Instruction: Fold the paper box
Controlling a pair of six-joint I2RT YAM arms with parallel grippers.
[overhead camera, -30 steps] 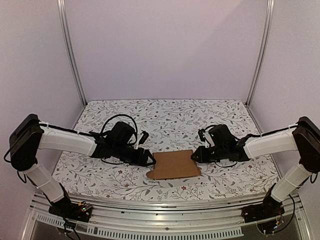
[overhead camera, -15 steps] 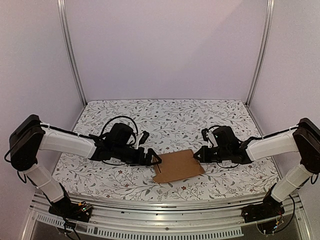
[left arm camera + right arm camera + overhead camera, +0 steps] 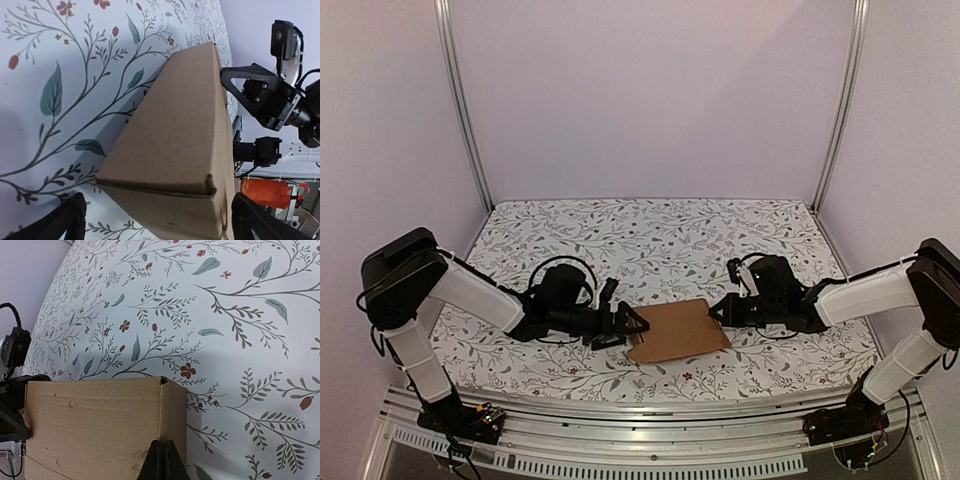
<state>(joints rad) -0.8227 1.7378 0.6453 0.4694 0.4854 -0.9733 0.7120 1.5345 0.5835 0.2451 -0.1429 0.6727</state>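
Now spreads the left gripper (image 3: 623, 328) wide, off the box (image 3: 678, 330); keeps the right gripper (image 3: 717, 310) pinched shut against its far end. Looks nearly folded.

The right gripper (image 3: 161, 460), tips together, meets the paper box (image 3: 95, 425).

Plain lilac walls (image 3: 650, 100) rise behind a floral-print tabletop (image 3: 650, 230); aluminium posts (image 3: 460, 100) frame the corners.
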